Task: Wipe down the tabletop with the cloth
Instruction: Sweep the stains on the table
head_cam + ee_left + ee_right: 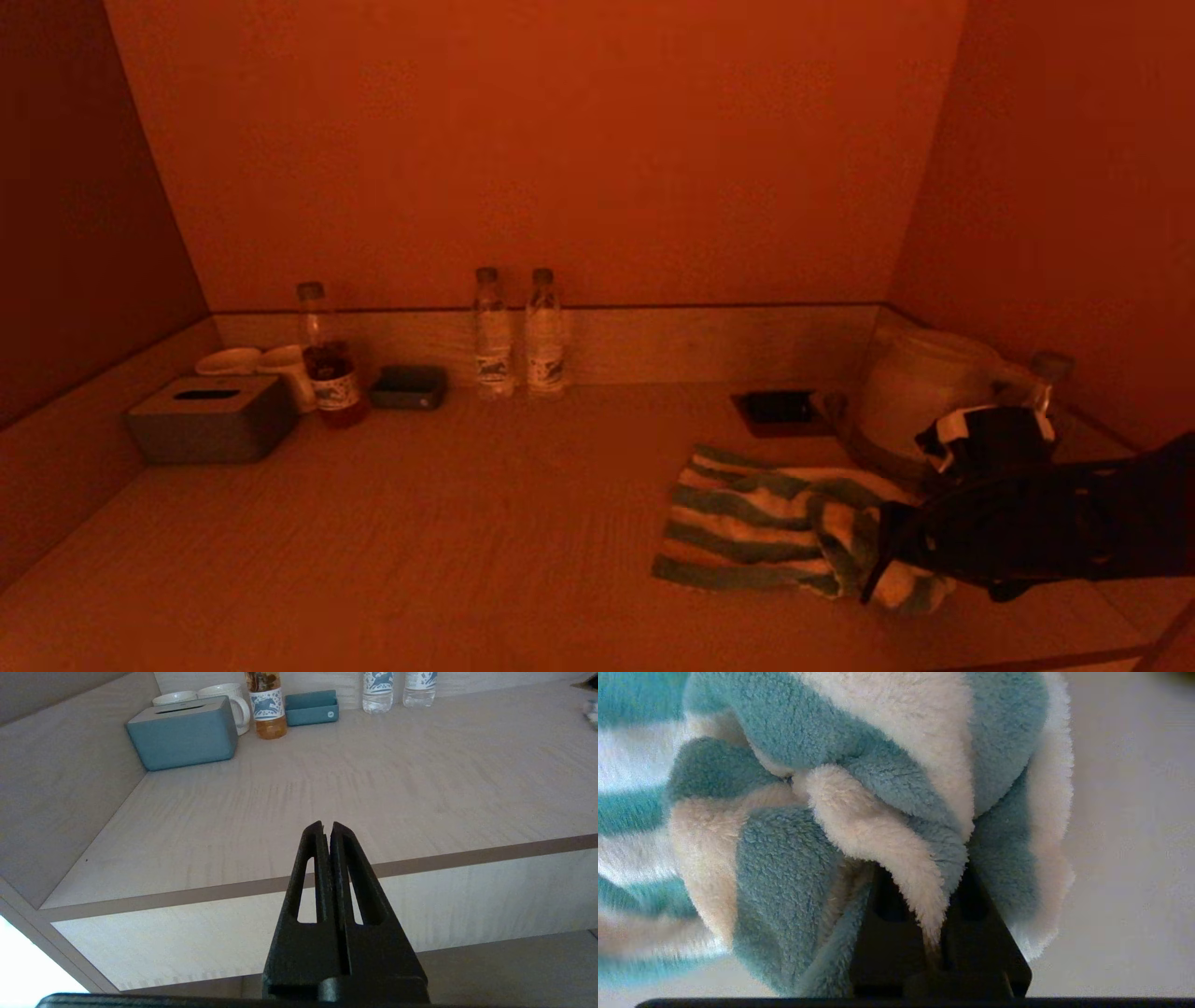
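Observation:
The green-and-white striped cloth (761, 532) lies spread on the pale wood-grain tabletop (420, 541) at the right, its right end bunched up. My right gripper (882, 560) is shut on that bunched end; in the right wrist view thick folds of the cloth (859, 812) wrap over the dark fingers (971, 933) and hide their tips. My left gripper (326, 828) is shut with nothing in it and hangs off the tabletop's front edge (280, 889), out of the head view.
At the back left stand a grey tissue box (213, 420), white cups (280, 369), a bottle of amber drink (327, 359) and a small dark box (409, 386). Two water bottles (518, 336) stand mid-back. A pale kettle (920, 392) and dark tray (780, 411) sit right.

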